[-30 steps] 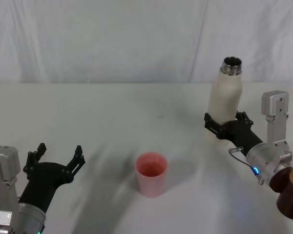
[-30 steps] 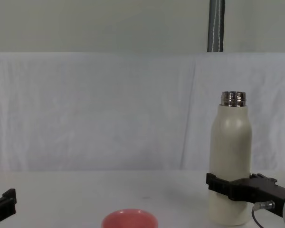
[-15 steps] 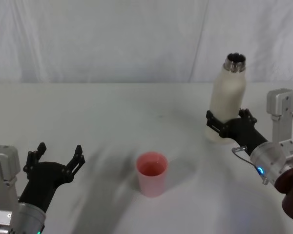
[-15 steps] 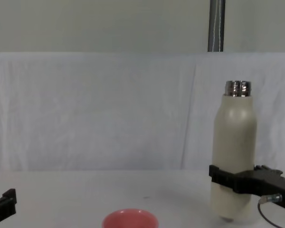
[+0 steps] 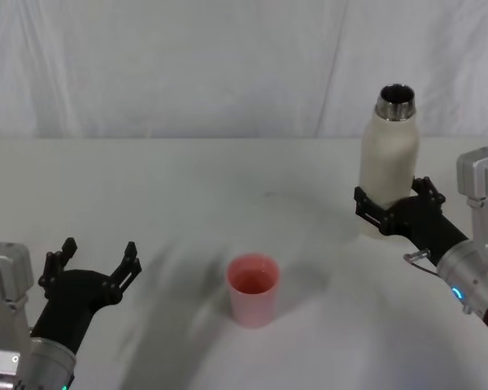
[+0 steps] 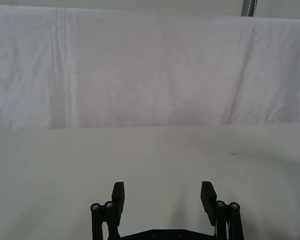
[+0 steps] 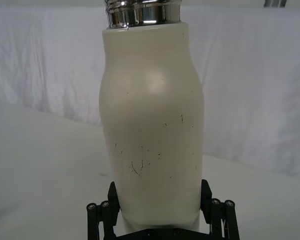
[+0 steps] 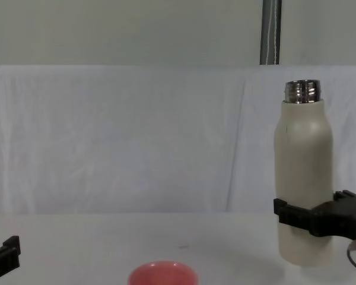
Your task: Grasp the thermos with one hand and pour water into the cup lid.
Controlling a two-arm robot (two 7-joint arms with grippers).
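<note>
The cream-white thermos [image 5: 388, 158] stands upright and lifted a little off the table at the right, its steel neck open at the top. My right gripper [image 5: 394, 209] is shut around its lower body; the wrist view shows the black fingers [image 7: 106, 212] clamping both sides of the thermos [image 7: 151, 135]. From the chest, the thermos [image 8: 303, 178] hangs just above the tabletop in the right gripper [image 8: 305, 217]. The pink cup lid [image 5: 252, 289] sits on the table at centre front, its rim [image 8: 162, 274] low in the chest view. My left gripper [image 5: 93, 262] rests open at the front left, fingers [image 6: 118, 196] apart.
A white cloth-covered table [image 5: 187, 195] stretches between the cup lid and the thermos, backed by a white draped curtain [image 5: 187, 65]. A grey pole [image 8: 270, 32] rises behind the curtain.
The right gripper has raised the thermos off the table and carried it slightly to the right. The left arm and the cup lid have stayed put.
</note>
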